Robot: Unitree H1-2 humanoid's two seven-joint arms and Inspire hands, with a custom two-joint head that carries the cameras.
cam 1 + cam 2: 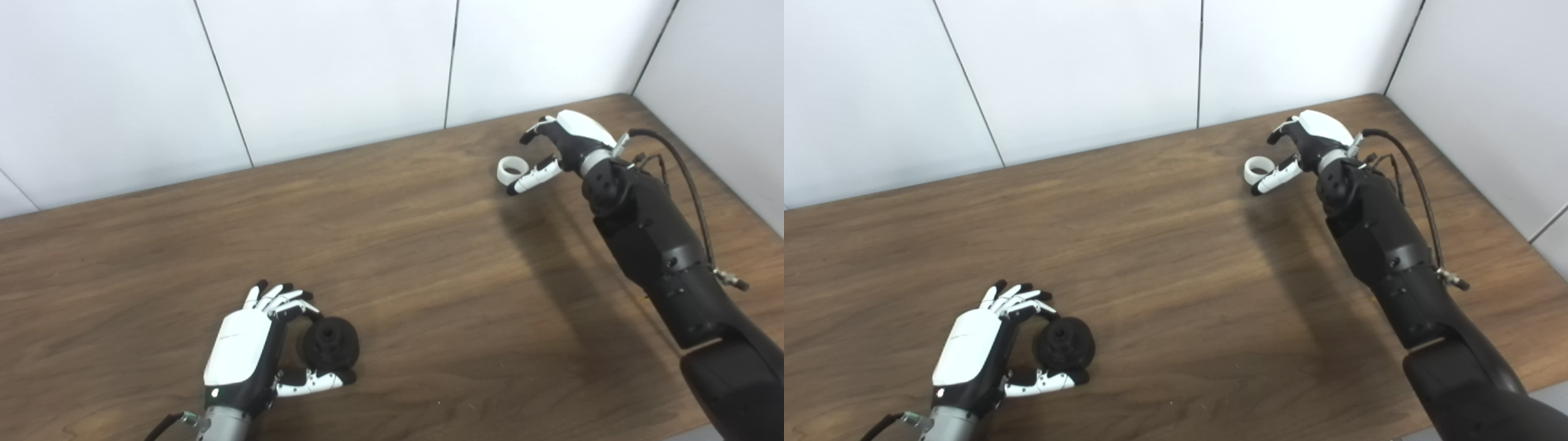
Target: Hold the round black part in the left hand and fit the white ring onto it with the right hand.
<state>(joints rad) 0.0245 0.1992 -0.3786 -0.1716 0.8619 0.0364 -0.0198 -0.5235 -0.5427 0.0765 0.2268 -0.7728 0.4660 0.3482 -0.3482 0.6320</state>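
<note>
Right hand (554, 153), spread beside the white ring (509, 168) at its fingertips, sits far across the bench (398, 245) from your left hand (257, 349) cupping the round black part (331, 344).

There is one black part (331, 343), near the front edge of the table (398, 245) toward its left. There is one white ring (510, 169), near the back right corner. There are two hands: the left hand (257, 349) and the right hand (563, 147).
</note>
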